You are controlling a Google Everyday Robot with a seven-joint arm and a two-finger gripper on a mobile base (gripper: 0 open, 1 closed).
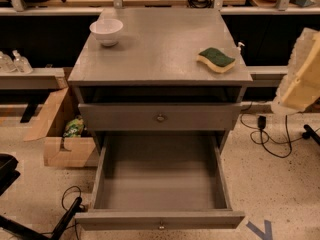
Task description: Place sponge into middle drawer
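Note:
The sponge [216, 59], dark green on pale yellow foam, lies flat on the right side of the grey cabinet top [155, 49]. The middle drawer [160, 181] is pulled fully out below it, with its grey tray bare and its small metal knob at the front. The alike drawer above it [160, 117] is slightly open. My gripper [300, 74] shows as a pale yellow and white shape at the right edge of the view. It hangs off the cabinet's right side, apart from the sponge and holding nothing that I can see.
A white bowl [106, 31] stands at the back left of the cabinet top. An open cardboard box [65, 134] sits on the floor to the left. Black cables [270, 134] lie on the floor to the right. A dark chair base [15, 194] is at the lower left.

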